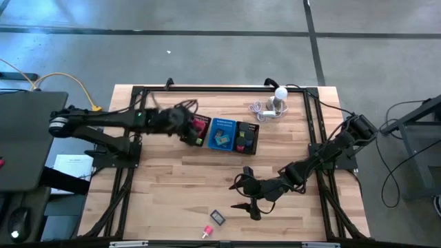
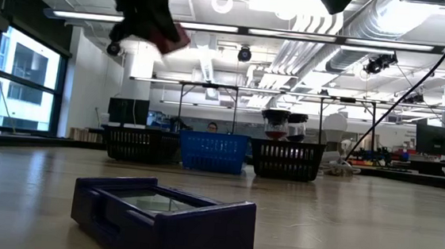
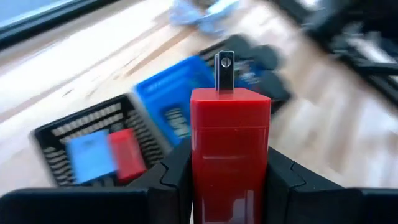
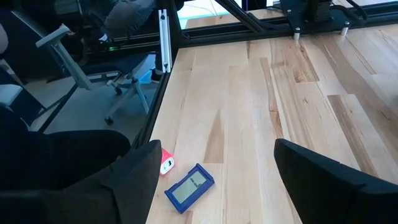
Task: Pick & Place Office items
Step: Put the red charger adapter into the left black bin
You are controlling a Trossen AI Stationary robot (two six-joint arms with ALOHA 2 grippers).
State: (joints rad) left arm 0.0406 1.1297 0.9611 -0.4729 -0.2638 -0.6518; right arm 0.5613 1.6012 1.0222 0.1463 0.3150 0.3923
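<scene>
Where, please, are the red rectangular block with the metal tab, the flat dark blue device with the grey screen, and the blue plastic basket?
Red rectangular block with metal tab (image 3: 230,134): left wrist view, front face.
Flat dark blue device with grey screen (image 4: 189,186): right wrist view, screen.
Blue plastic basket (image 2: 213,153): low view, front wall.

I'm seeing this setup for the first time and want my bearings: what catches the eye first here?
First, the red block with a metal tab on top, clamped in the left gripper, which hovers over the left end of the black mesh tray at the table's middle. Next, the right gripper, jaws open, hovers well above the near part of the table, with a small blue screen gadget and a pink piece on the wood near it.
</scene>
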